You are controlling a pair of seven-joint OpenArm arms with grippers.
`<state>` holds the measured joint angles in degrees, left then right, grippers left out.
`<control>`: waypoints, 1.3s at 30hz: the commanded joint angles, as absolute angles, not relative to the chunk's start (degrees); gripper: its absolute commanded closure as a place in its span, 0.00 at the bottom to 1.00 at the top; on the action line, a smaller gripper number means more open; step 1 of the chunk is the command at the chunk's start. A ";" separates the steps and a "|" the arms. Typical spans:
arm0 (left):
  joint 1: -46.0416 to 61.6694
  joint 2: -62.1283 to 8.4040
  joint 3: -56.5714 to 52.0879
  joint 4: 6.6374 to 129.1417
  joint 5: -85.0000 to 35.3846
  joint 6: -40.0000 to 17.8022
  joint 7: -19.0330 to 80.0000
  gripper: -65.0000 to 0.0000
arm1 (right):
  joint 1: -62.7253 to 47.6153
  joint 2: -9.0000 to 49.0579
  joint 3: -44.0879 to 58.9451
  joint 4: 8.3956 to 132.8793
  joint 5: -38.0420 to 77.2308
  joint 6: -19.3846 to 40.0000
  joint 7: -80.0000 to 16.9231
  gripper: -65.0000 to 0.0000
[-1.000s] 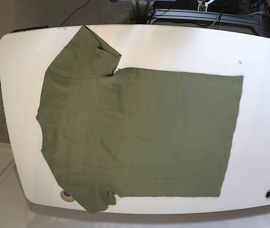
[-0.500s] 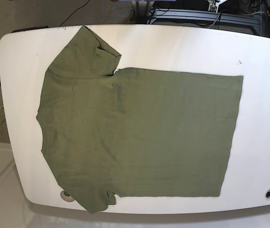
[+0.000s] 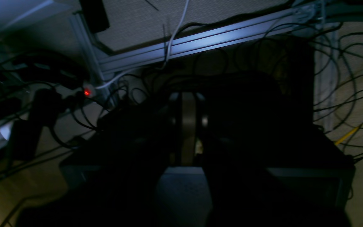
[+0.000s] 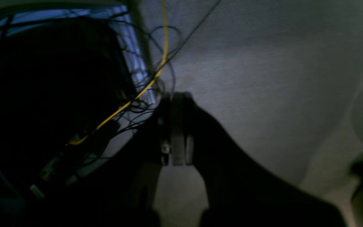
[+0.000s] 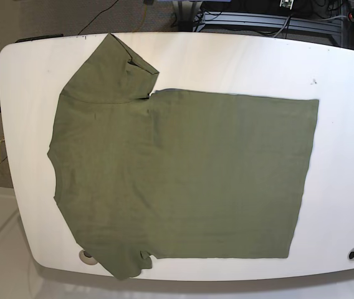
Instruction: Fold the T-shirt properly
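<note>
Darkness is covering most of the left wrist view. The left gripper (image 3: 187, 132) is showing only as a dark shape, with its two jaws pressed together and nothing between them. Behind it, many black cables (image 3: 342, 72), one yellow cable (image 3: 358, 129) and a pale metal rail (image 3: 206, 39) are hanging, and a small red light (image 3: 87, 92) is glowing at the left.

Right wrist view is also dim. The right gripper (image 4: 176, 129) is standing closed in the same way, holding nothing, over a grey floor (image 4: 263, 63). A yellow wire (image 4: 131, 94) is running beside it among black wires.

In the base view, the T-shirt (image 5: 183, 174) is lying flat and unfolded on the white table (image 5: 345, 156), with the collar toward the left edge and the hem toward the right. One sleeve (image 5: 111, 68) is pointing to the far edge, the other sleeve (image 5: 124, 261) is reaching the near edge. No arm is appearing in this view.
</note>
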<state>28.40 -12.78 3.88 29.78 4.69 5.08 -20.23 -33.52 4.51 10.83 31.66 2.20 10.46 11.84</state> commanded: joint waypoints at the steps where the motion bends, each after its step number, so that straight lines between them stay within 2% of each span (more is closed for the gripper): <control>1: 29.67 -13.48 3.83 30.34 4.54 5.34 -21.67 1.00 | -35.25 4.49 10.91 31.68 1.69 10.06 14.21 1.00; 7: 33.10 -14.62 3.89 34.40 4.48 5.50 -22.53 1.00 | -38.38 4.59 11.04 35.93 1.18 9.00 18.26 1.00; 9: 36.07 -15.14 3.86 39.35 4.59 5.30 -23.01 1.00 | -40.86 4.30 10.94 39.19 1.27 8.32 22.30 1.00; 15: 41.11 -16.21 3.84 48.15 3.60 5.33 -22.35 1.00 | -45.32 4.57 10.96 45.12 1.50 8.72 25.14 1.00; 25: 51.45 -18.59 1.11 67.43 -2.85 4.29 -18.54 1.00 | -55.16 5.82 11.10 64.01 2.98 9.60 24.00 1.00; 31: 56.59 -20.48 0.15 76.30 -5.47 4.17 -18.88 1.00 | -60.33 7.79 10.98 73.44 4.42 9.48 23.75 1.00; 33: 59.30 -21.65 -1.12 83.61 -7.65 4.54 -17.93 1.00 | -64.44 9.38 11.10 80.80 4.32 9.51 22.52 1.00; 39: 62.03 -22.35 -3.15 92.16 -8.86 4.33 -16.48 1.00 | -67.40 10.88 11.31 88.80 4.18 9.65 20.58 1.00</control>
